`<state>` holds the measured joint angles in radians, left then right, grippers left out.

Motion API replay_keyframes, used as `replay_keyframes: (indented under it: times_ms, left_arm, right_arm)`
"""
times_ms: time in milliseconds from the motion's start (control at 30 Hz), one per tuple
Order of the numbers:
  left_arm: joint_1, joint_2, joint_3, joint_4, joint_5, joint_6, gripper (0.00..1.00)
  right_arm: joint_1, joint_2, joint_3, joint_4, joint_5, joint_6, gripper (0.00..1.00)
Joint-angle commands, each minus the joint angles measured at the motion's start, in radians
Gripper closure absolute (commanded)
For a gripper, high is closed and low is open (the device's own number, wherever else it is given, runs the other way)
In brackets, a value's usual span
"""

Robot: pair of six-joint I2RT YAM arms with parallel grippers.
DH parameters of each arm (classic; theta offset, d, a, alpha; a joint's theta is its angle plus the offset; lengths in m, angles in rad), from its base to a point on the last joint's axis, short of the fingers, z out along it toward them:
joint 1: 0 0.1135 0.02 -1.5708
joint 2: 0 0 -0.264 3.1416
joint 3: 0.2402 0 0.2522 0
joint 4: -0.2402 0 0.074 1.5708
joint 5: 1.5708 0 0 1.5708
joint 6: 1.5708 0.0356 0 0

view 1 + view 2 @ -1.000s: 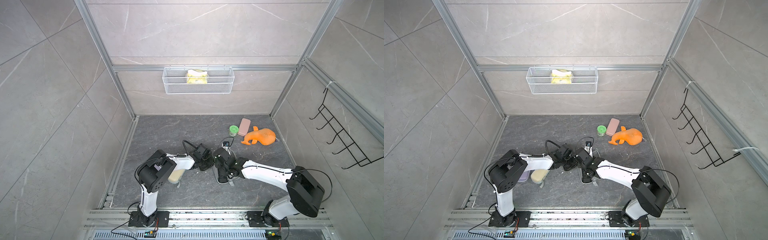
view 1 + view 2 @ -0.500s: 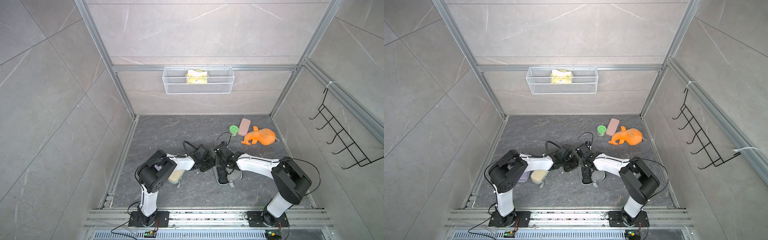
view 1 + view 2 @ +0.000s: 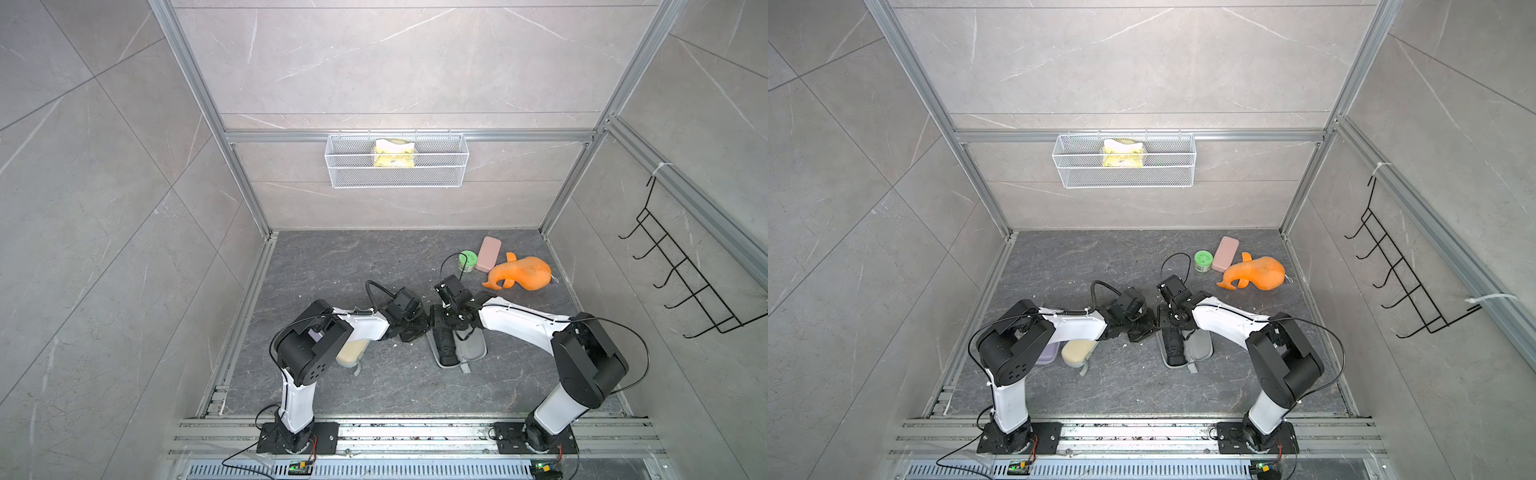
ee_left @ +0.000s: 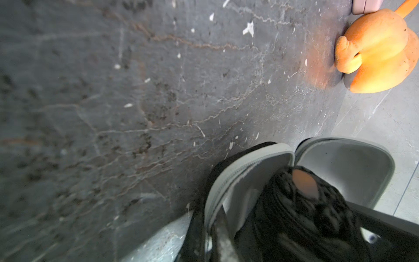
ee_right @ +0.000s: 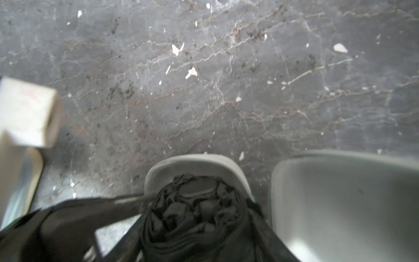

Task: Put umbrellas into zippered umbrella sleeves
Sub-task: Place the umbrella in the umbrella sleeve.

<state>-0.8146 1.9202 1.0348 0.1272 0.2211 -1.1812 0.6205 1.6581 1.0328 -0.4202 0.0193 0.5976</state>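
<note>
Setting: a booth of grey marble-look tiles in an aluminium frame. The table (image 3: 374, 266) is dark veined stone strewn with small white flecks.
Back wall: a white wire basket (image 3: 353, 176) hangs here with a yellow packet (image 3: 395, 153) inside.
Far right of the table: a green tub (image 3: 467, 262), a pink case (image 3: 488, 253) and an orange plush toy (image 3: 521, 274) sit close together, apart from both arms.
Black sleeve (image 3: 471, 347) (image 3: 1200, 347): it lies open mid-table in both top views, its halves side by side with the grey lining up.
Black umbrella (image 3: 444, 345) (image 3: 1173, 345): it lies lengthwise in the half nearer the left arm. Its round end cap shows in both wrist views.
Left end effector (image 3: 419, 326): its fingers are pressed together, low at the outer rim of the umbrella's half. The left wrist view is too blurred to tell whether they pinch that rim.
Right end effector (image 3: 444, 324): it is at the sleeve's far end with its fingers spread on either side of the umbrella. In the blurred right wrist view, bare table shows between one finger and the fabric.
Cream sleeve (image 3: 1077, 352): it lies shell up, partly under the left forearm.
Lilac sleeve (image 3: 1047, 353): it is just beside the cream sleeve on the outer side, mostly hidden by the left arm.
</note>
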Motion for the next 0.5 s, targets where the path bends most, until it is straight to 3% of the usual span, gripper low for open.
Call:
replay_keyframes:
  times_ms: [0,167,467]
  left_arm:
    - [0.006,-0.029,0.008,0.048,-0.003,0.012,0.96]
    - [0.008,-0.012,0.021,0.059,0.008,0.021,0.97]
    - [0.025,-0.031,0.013,0.060,0.021,0.046,0.93]
  right_arm:
    - [0.006,-0.019,-0.019,-0.026,-0.056,0.006,0.43]
    - [0.006,0.035,-0.076,0.049,-0.082,0.026,0.56]
    - [-0.014,-0.009,0.013,-0.051,-0.098,-0.060,0.50]
